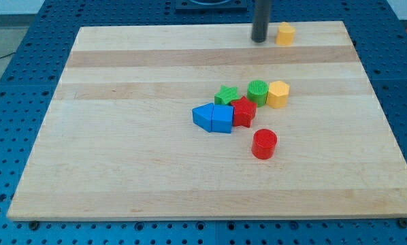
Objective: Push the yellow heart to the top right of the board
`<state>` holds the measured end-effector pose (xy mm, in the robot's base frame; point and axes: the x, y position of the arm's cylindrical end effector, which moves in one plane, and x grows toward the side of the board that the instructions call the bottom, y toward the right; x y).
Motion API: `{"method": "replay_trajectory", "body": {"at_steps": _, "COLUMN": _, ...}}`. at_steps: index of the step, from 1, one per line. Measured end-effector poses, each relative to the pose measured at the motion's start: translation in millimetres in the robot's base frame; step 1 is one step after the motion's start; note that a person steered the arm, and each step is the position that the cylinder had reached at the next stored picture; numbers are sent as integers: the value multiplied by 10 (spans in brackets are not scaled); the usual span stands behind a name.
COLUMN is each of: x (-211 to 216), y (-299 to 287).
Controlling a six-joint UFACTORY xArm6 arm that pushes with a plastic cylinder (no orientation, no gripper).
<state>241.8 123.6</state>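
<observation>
My tip (259,39) is a bare rod end with no jaws to open or close. The yellow heart (285,33) sits just to its right, near the board's (122,170) top edge, apart from the block cluster (241,109) below.

My tip (259,39) down at view's top (rod upright).

No readable markings

No text, label, brand, number or sign can be read anywhere on what is in view here.
</observation>
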Motion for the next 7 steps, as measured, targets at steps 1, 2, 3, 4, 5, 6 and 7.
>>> {"method": "replay_trajectory", "body": {"at_steps": 1, "x": 4, "y": 518}}
{"method": "replay_trajectory", "body": {"at_steps": 2, "x": 4, "y": 651}}
{"method": "replay_trajectory", "body": {"at_steps": 3, "x": 68, "y": 442}}
{"method": "replay_trajectory", "body": {"at_steps": 4, "x": 319, "y": 559}}
{"method": "replay_trajectory", "body": {"at_steps": 5, "x": 320, "y": 817}}
{"method": "replay_trajectory", "body": {"at_steps": 6, "x": 198, "y": 817}}
{"method": "replay_trajectory", "body": {"at_steps": 7, "x": 147, "y": 817}}
